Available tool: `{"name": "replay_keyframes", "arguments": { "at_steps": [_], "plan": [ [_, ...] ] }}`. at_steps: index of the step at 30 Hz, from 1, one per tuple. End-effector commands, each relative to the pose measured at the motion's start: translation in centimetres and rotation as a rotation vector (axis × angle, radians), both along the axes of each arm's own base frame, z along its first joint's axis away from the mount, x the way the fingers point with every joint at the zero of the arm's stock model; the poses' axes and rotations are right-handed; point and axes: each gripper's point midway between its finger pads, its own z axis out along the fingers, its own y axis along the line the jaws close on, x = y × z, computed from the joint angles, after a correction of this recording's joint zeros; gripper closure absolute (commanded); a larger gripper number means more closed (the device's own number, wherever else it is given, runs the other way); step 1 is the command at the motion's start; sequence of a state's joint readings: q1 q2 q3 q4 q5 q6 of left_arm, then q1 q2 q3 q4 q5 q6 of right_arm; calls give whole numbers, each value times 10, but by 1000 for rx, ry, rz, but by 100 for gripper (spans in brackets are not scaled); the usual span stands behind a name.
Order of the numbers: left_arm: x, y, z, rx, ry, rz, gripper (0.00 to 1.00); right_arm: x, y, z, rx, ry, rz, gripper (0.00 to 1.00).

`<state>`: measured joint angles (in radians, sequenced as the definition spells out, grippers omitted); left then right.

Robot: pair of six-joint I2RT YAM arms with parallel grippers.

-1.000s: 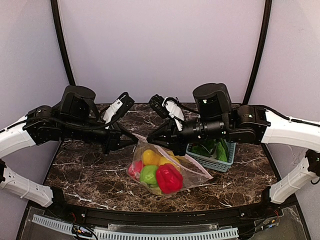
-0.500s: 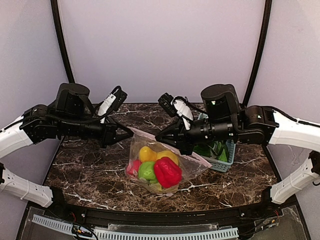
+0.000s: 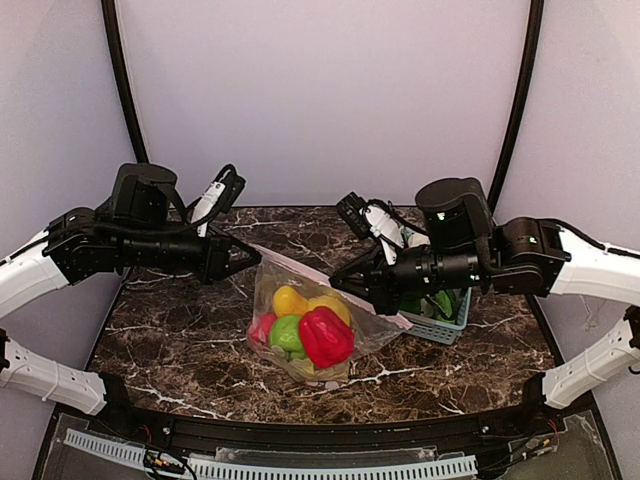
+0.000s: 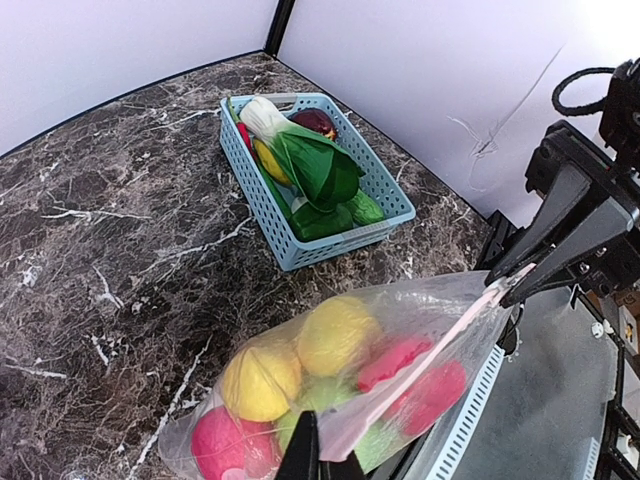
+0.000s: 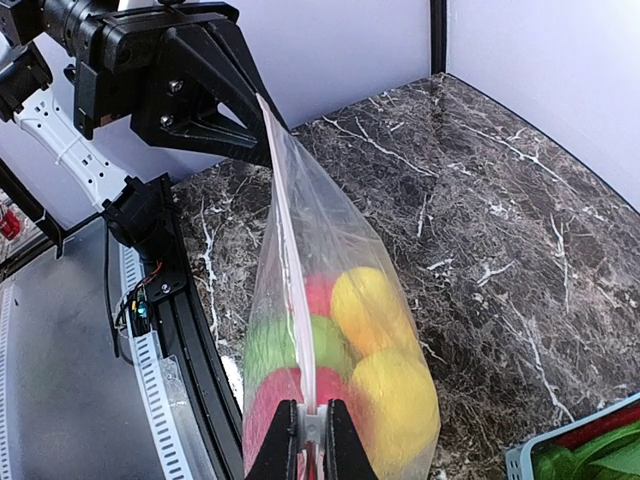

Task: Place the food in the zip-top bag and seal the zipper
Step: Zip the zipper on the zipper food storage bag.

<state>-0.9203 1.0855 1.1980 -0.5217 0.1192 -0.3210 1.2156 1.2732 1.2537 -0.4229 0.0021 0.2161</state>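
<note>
Through the film of the zip-top bag [image 3: 375, 330], the red [image 3: 325, 336], yellow [image 3: 288, 300] and green [image 3: 287, 336] toy produce blurs together, and whether the bag's bottom touches the marble table [image 3: 170, 345] is unclear. Its zipper [image 5: 291, 270] stretches taut from left to right. The left gripper [image 3: 255, 256] is clamped on one end and the right gripper [image 3: 340, 283] pinches it farther along. Only the left wrist view shows the basket [image 4: 330, 245] fully, where the top view has the right arm covering it.

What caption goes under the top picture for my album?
Left pincer and right pincer hold the zipper of a zip-top bag full of toy food, beside a blue basket.
</note>
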Motion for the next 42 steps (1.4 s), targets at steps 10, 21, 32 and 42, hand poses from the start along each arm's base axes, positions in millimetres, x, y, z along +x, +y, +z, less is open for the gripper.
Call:
{"name": "replay_keyframes", "arguments": {
  "at_steps": [10, 21, 32, 42],
  "plan": [
    [37, 25, 9, -58, -9, 167, 99, -5, -38, -35, -146, 74, -83, 100],
    [47, 36, 8, -76, 4, 201, 99, -4, -46, -36, -156, 83, -110, 100],
    [52, 45, 8, -73, 2, 227, 99, -5, -49, -39, -173, 95, -117, 100],
    [57, 53, 6, -77, 12, 247, 99, -4, -53, -40, -184, 98, -128, 100]
  ]
}}
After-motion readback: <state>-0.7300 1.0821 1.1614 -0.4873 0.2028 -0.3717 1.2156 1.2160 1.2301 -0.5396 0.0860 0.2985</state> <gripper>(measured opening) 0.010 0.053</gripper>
